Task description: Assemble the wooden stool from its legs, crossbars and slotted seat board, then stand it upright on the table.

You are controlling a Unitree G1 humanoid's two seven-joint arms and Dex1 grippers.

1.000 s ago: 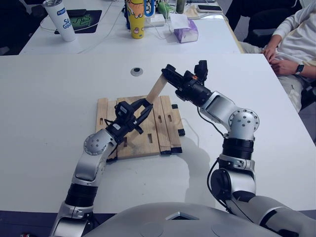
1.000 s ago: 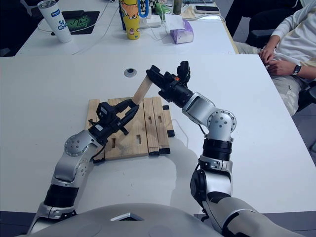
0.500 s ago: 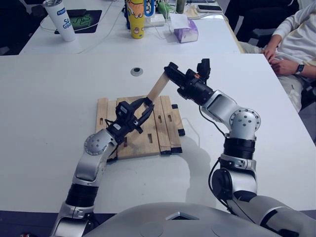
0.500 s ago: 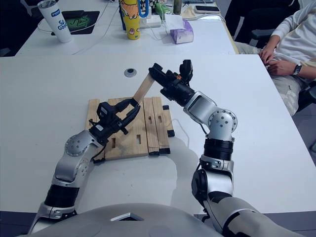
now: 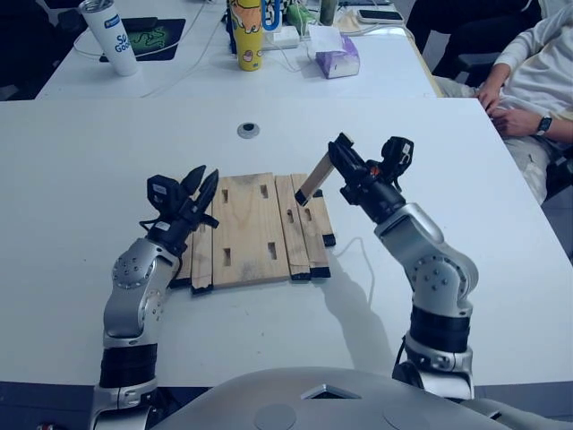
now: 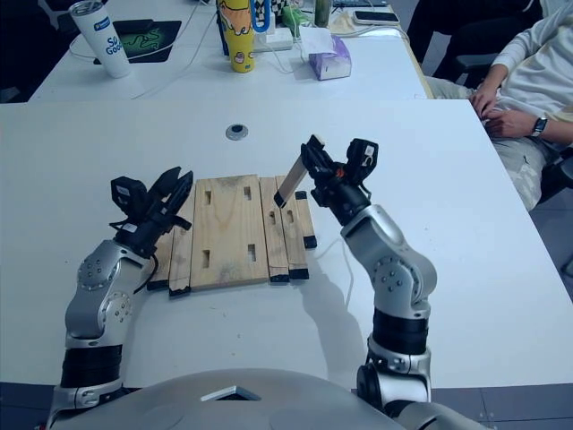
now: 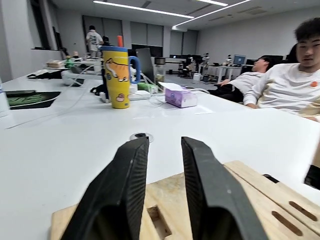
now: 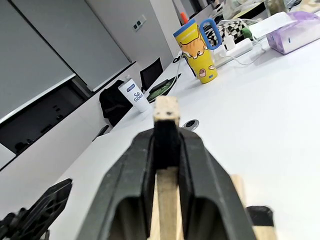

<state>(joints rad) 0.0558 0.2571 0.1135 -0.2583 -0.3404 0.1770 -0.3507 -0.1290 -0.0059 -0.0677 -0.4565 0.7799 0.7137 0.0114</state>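
The white table (image 5: 107, 161) bears the slotted seat board (image 5: 246, 228), flat pale wood (dark-tipped slats alongside). The right gripper (image 5: 338, 154) clamps a square wooden crossbar (image 5: 313, 179), tilted over the right-hand slats. The left gripper (image 5: 206, 175), fingers slightly parted, holds nothing above the left slats.

One slotted seat board (image 5: 246, 228), five flat-lying wooden bars (image 5: 298, 224), one tilted bar (image 5: 313, 179), two cups (image 5: 247, 31), one tissue box (image 5: 338, 61).

I get bright, even light from ceiling strips (image 7: 145, 9), with soft shadows on the table (image 5: 81, 161) right of the seat board (image 5: 246, 228).
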